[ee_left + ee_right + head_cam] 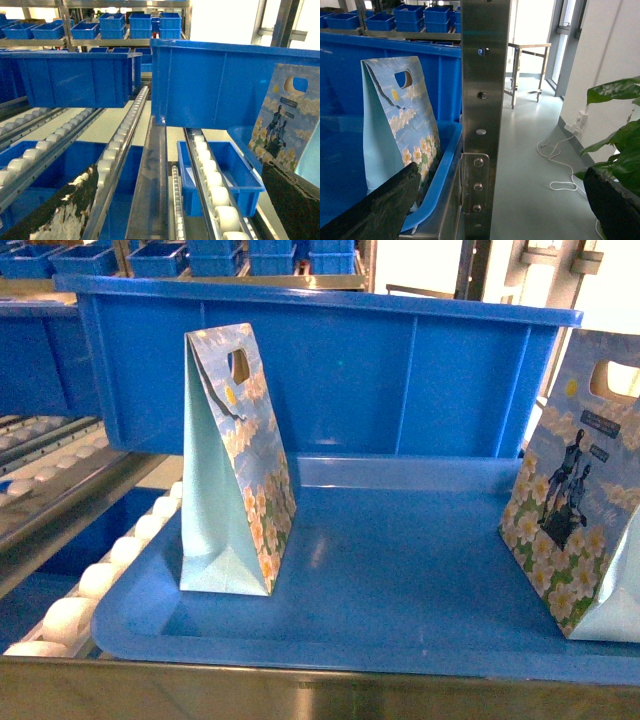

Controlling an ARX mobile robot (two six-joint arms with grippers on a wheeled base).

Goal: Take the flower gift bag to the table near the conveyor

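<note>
- two flower gift bags are seen standing upright in a shallow blue tray [400, 640]: the left bag [235, 465] near the tray's left edge, the right bag [580, 500] at its right edge, well apart from each other.
- the left bag is turned edge-on to the head camera, its pale gusset facing forward; its long axis runs straight up, with the cut-out handle at the top.
- the right bag is shown in the right wrist view just ahead and to the left of the right gripper [495, 220], so the right arm is judged the nearer one for it.
- the left bag appears at the far right of the left wrist view, across from the left gripper [165, 225], with the roller conveyor [120, 145] directly ahead.
- both grippers are held apart with nothing between the fingers.
- no counter is visible; a steel post [485, 100] stands just right of the tray and is judged an obstacle for the reach.
</note>
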